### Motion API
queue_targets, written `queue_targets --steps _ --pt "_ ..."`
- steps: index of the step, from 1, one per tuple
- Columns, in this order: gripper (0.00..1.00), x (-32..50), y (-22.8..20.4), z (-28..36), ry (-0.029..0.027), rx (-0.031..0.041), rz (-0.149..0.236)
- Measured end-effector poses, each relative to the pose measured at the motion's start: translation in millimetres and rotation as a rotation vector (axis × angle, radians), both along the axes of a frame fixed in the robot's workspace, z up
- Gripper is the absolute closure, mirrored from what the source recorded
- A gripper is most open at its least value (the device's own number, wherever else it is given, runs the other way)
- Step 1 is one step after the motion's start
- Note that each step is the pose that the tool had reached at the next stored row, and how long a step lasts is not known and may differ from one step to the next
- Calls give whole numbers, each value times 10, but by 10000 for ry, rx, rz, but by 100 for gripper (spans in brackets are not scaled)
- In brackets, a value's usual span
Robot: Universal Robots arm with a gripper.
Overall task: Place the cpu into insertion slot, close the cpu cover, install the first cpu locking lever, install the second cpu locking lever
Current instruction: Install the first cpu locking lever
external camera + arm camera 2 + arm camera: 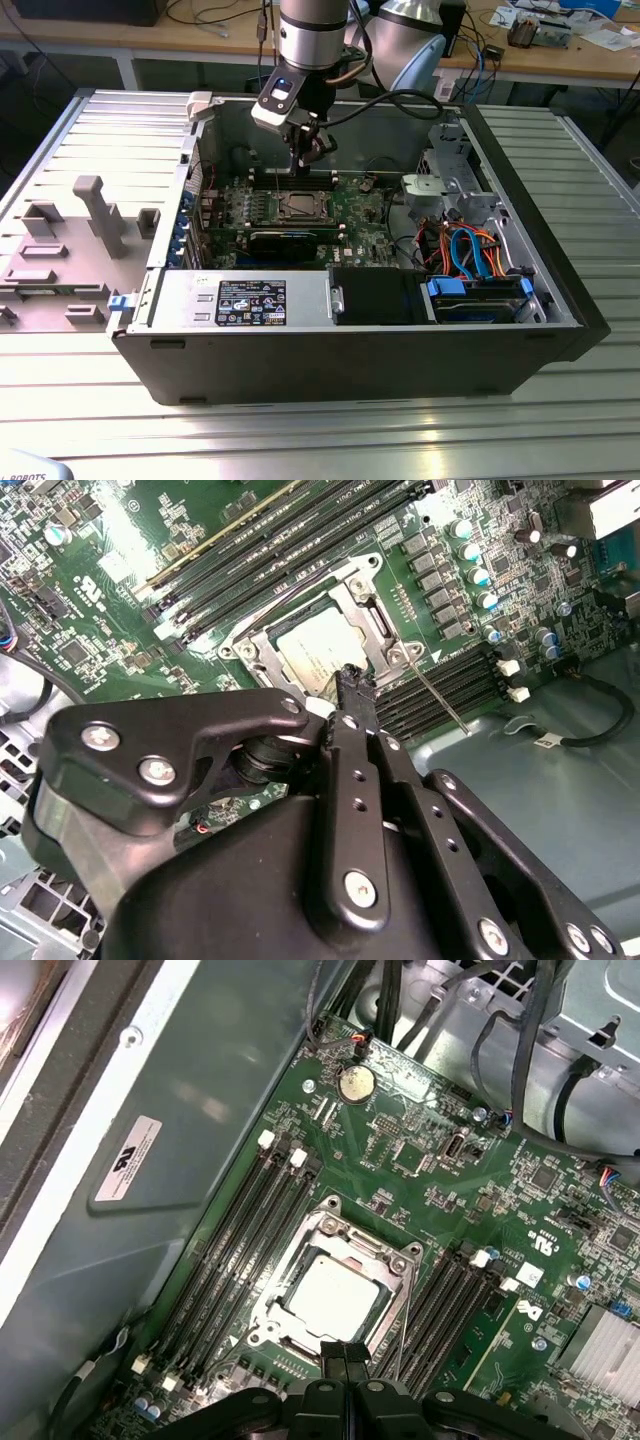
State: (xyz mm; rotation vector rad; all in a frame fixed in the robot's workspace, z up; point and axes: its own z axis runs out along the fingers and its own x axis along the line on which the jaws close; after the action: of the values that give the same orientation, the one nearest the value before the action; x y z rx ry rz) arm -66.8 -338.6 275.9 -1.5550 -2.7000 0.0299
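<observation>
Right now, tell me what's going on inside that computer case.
The arm's shut gripper hangs over the motherboard inside the open computer case, close to the edge of the cpu cover. The cpu lies seated in that cover's window. A thin lever angles out beside it.

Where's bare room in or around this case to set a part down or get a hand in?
Free: table slats on the camera side of the case; bare metal panel beside the memory slots. Crowded: the processor by the gripper, and the cables at the exterior view's right.
</observation>
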Motion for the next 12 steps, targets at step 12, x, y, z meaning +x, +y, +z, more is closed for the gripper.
queue_targets --steps 12 --pt "89 0 0 0 0 0 251"
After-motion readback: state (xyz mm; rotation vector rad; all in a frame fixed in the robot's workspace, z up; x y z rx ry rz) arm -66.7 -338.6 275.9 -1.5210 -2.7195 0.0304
